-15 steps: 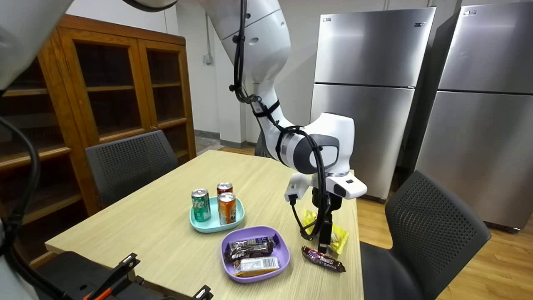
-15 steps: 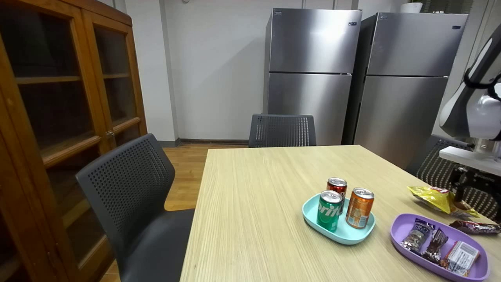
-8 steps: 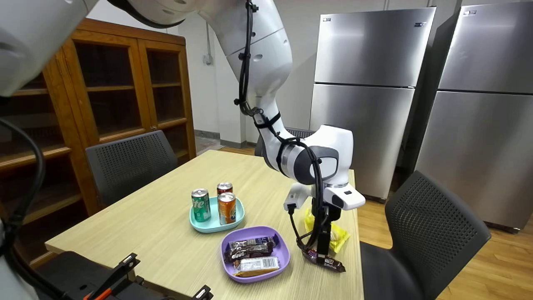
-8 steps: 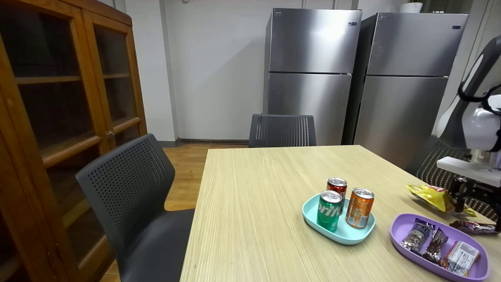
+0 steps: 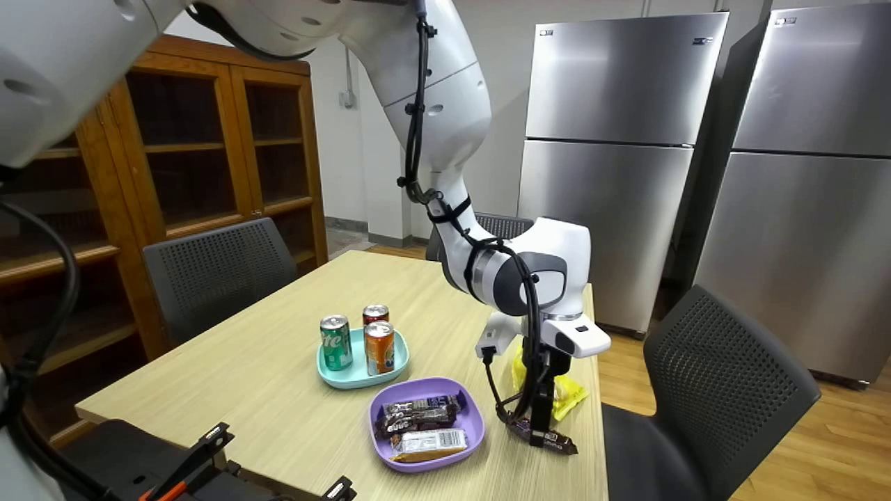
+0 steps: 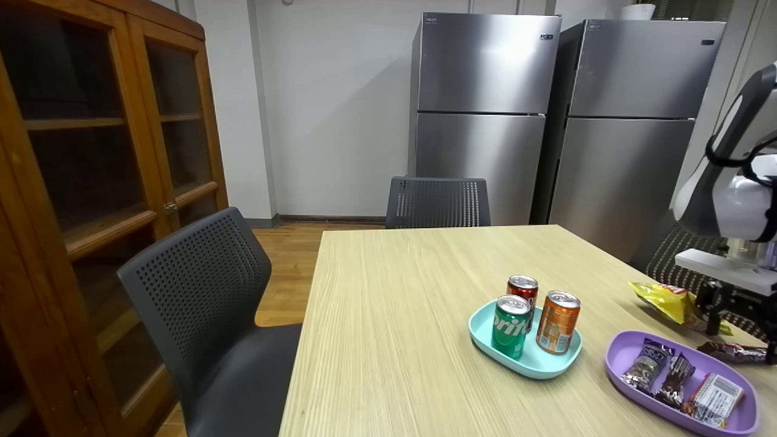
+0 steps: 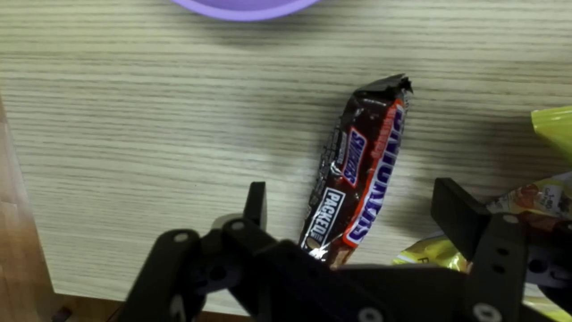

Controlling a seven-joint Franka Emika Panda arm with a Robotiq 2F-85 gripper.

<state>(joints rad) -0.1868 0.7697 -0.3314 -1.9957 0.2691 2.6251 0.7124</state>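
Nearest, in the wrist view, a claw (image 7: pixel 352 190) spread wide, low over a pale wood-grain table (image 7: pixel 156 134), with fingers (image 7: pixel 257 203) to either side of a brown-wrapped bar (image 7: pixel 357 174) and a gap along both its long flanks. As for that bar, flat on the table near an edge, slanted between the fingertips, marked PACKED in a white box, hidden at the lower end by the claw's body. Just beside, partly behind a finger, a yellow bag (image 6: pixel 666 301). A little farther, in both exterior views, a purple tray (image 5: pixel 473 421) with wrapped snacks (image 6: pixel 713 400) inside. Beyond that, a turquoise tray (image 5: pixel 358 357) bearing a green Sprite can (image 5: pixel 336 344), an orange can (image 5: pixel 379 349) and, partly hidden in both exterior views, a red can (image 6: pixel 522 287). Around the table, dark chairs (image 6: pixel 197 273) with perforated backs; past them, a wooden cabinet (image 5: pixel 226 139) with glass doors. Farthest back, tall steel refrigerators (image 5: pixel 612 174), and in an exterior view a white container (image 6: pixel 638 12) on top of one.
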